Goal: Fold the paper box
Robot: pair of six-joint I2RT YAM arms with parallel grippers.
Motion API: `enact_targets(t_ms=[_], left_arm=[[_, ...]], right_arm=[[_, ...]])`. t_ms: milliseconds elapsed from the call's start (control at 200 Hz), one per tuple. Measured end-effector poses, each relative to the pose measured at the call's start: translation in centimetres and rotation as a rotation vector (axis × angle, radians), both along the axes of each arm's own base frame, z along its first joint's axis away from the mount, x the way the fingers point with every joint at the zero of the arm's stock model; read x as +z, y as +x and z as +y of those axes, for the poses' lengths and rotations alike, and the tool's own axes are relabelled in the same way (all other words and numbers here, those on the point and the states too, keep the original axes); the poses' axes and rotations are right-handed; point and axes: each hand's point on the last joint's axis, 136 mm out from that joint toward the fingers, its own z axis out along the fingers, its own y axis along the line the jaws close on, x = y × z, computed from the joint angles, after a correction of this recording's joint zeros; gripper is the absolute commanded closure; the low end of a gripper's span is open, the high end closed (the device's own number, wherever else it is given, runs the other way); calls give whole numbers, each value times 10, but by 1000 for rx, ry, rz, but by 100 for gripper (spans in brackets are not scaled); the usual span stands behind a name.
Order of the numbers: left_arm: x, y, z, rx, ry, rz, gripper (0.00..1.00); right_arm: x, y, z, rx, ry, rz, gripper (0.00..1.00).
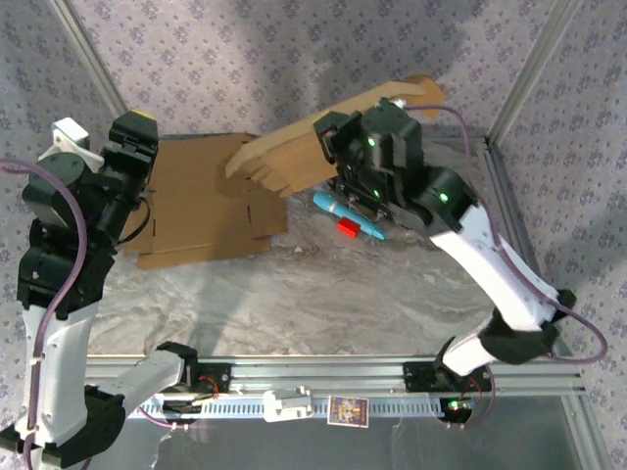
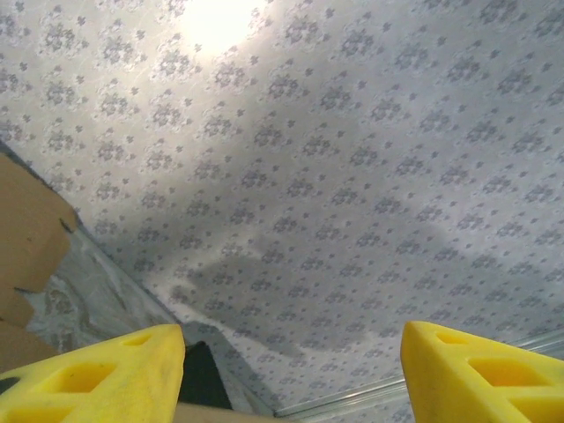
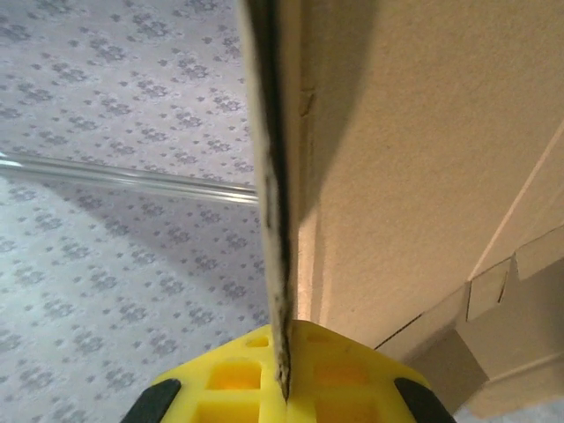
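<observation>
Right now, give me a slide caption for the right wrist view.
Right tool clamped on the edge of a cardboard panel, floral backdrop behind.

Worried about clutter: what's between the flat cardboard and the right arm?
A blue marker and a small red piece on the table, in the top view.
</observation>
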Motion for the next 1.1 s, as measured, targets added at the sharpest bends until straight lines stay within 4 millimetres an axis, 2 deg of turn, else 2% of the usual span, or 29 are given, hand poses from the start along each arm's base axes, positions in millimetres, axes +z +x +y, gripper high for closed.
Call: enact_targets(t_ms=[55,105,200,245,330,400,480,580,635,685,889,999,1099], left_arm=[[-8,6,-1,-2,9,31,36],[-15,11,-3,-5,17,64,36],[-27,22,-7,-24,29,129,36],[-32,30,-11,-38,33,160,35],[-44,45,-19,-69,42,226,34],[-53,53,-24,-94,49,277,34],[-62,60,-30,-127,61,320,33],[-73,65,-40,-186,73,365,33],[-79,68,-49,-233,73,384,33],[-86,72,-57,-275,70,399,33],[-121,89,-102,-434,58,463,33],[-139,106,-129,-501,74,487,33],[-162,120,-143,-528,93,534,33]], right_arm=[[3,-20,-13,-10,19,20,100],[3,-29,-26,-36,39,50,100],[-4,-31,-43,-104,44,105,100],[-5,-28,-45,-134,30,131,100],[-6,-12,-37,-175,27,174,100],[-20,7,-31,-200,27,227,100],[-60,38,-29,-247,34,333,100],[-125,72,-35,-311,15,467,100],[-150,85,-37,-334,0,514,100],[-164,95,-38,-340,3,535,100],[-180,114,-40,-322,75,557,100],[-187,116,-38,-312,91,571,100],[-192,114,-39,-308,99,583,100]])
